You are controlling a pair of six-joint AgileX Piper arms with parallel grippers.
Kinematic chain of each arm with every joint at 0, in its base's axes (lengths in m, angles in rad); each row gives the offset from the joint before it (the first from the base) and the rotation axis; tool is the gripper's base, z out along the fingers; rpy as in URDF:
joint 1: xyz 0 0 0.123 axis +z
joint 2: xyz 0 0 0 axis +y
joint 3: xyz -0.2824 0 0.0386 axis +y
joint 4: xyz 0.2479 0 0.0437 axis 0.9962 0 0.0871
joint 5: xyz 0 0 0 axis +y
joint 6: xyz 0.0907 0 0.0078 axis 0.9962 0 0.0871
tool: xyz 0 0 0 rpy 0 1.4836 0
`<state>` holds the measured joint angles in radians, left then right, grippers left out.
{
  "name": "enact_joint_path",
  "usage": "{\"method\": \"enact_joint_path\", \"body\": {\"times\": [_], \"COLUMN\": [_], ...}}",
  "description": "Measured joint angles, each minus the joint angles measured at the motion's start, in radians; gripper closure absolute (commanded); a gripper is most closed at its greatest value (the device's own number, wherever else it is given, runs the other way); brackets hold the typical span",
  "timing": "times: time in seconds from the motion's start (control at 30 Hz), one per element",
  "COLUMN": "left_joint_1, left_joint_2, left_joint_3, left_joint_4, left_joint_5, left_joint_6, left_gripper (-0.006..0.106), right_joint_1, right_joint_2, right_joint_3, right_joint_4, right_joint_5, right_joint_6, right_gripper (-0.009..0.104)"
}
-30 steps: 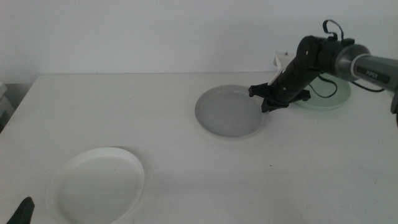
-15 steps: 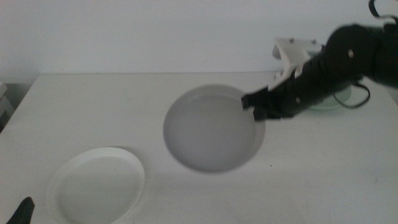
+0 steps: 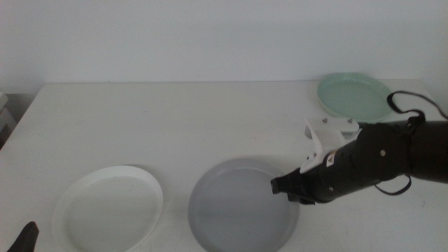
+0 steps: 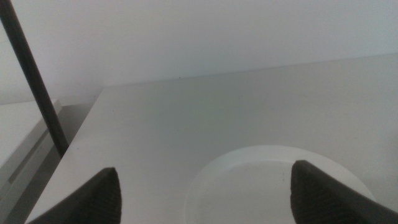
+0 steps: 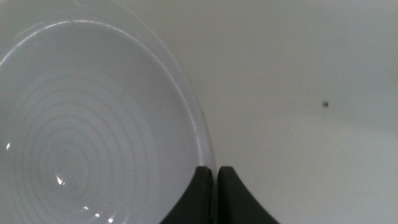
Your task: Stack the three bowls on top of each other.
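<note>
Pinching the rim of the grey bowl [image 3: 241, 206] between the closed jaws of the right gripper [image 3: 285, 187], the arm reaching in from the right side of the middle view. Holding that bowl low over the near part of the white table [image 3: 175, 126], just right of the white bowl [image 3: 108, 208], the two rims near each other but apart. From the right wrist view, jaws pressed together on the bowl's edge [image 5: 202, 134], concentric rings showing on the grey inner face, a small dark speck [image 5: 324, 104] lying on the tabletop beyond.

Sitting flat on the near left of the table, the white bowl. Resting at the far right corner, well apart from the other two, the pale mint green bowl [image 3: 355, 96].

Waiting at the bottom left corner of the middle view, the left gripper [image 3: 24, 239], only a dark tip showing there. In the left wrist view, its two jaws spread wide apart [image 4: 205, 190], framing the far rim of the white bowl [image 4: 273, 177].

Running behind the table, a plain pale wall [image 3: 210, 38], evenly lit. Standing past the table's edge in the left wrist view, a thin dark slanted pole [image 4: 34, 78] beside a pale ledge.
</note>
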<state>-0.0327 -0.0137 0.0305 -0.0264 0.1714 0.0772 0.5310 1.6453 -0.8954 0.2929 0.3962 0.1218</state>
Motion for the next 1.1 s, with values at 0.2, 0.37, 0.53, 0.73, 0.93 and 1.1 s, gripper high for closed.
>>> {"method": "enact_joint_path", "body": {"times": [0.2, 0.37, 0.53, 0.73, 0.93, 1.1], "left_joint_1": [0.0, 0.0, 0.0, 0.0, 0.0, 0.0], "left_joint_2": [0.0, 0.0, 0.0, 0.0, 0.0, 0.0], "left_joint_3": [0.0, 0.0, 0.0, 0.0, 0.0, 0.0], "left_joint_4": [0.0, 0.0, 0.0, 0.0, 0.0, 0.0], "left_joint_5": [0.0, 0.0, 0.0, 0.0, 0.0, 0.0], "left_joint_6": [0.0, 0.0, 0.0, 0.0, 0.0, 0.0], "left_gripper": [-0.004, -0.004, -0.004, -0.004, -0.004, -0.004], "right_joint_1": [0.0, 0.0, 0.0, 0.0, 0.0, -0.047], "right_joint_2": [0.048, 0.087, 0.097, 0.097, 0.081, -0.008], "right_joint_3": [0.007, 0.007, 0.007, 0.007, 0.006, -0.07], "right_joint_4": [0.011, 0.022, 0.026, 0.026, 0.026, 0.015], "right_joint_5": [-0.023, -0.034, -0.046, -0.054, -0.034, 0.094], "right_joint_6": [0.0, 0.0, 0.0, -0.007, -0.01, -0.011], "right_gripper": [0.096, 0.096, 0.094, 0.072, 0.038, 0.029]}}
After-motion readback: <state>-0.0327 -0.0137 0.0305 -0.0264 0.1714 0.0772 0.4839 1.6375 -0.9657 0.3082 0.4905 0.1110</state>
